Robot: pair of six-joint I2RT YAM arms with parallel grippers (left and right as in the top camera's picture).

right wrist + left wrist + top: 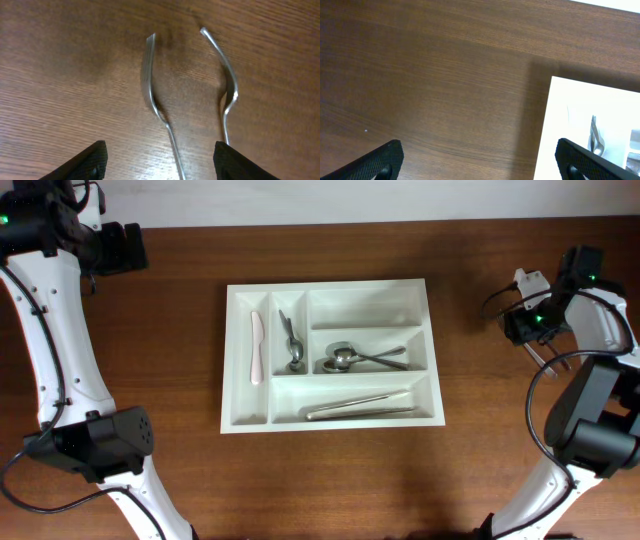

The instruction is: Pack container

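The right gripper gapes over two slim curved steel utensils, handles cut off, and the left gripper gapes above grainy wood.

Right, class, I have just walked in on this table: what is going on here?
Two robot arms are packing cutlery into a large white plastic cutlery tray on a brown wooden table. The tray already holds a pale knife, a metal spoon, more spoons and long metal pieces; its far wide compartment is empty. The right gripper hangs open over two metal utensils lying on the table right of the tray, gripping neither. The left gripper is open over bare wood, holding nothing.
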